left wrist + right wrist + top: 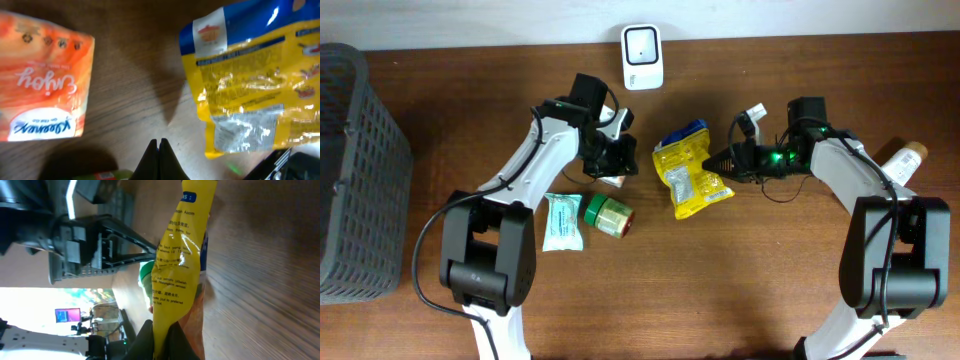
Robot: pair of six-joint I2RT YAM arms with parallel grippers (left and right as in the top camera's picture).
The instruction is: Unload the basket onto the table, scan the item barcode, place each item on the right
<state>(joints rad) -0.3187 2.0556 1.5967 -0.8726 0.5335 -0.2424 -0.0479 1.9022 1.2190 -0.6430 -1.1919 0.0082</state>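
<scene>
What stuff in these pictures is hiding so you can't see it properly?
- The barcode: none shows on the yellow packet; overhead its print is too small, and both wrist views catch only shiny text.
- The orange packet: left wrist view, cut off by the left edge.
- The bottle: overhead, partly behind the right arm.
- The green jar: right wrist view, mostly behind the yellow packet.

Worktop (720, 290): dark brown wood grain, matte, evenly lit.
Wall (470, 20): white, running along the far edge.
Basket (350, 170): grey mesh, at the left edge.
Room beyond, seen from the right wrist: bright and blurred, with a small lit screen (67, 315).
</scene>
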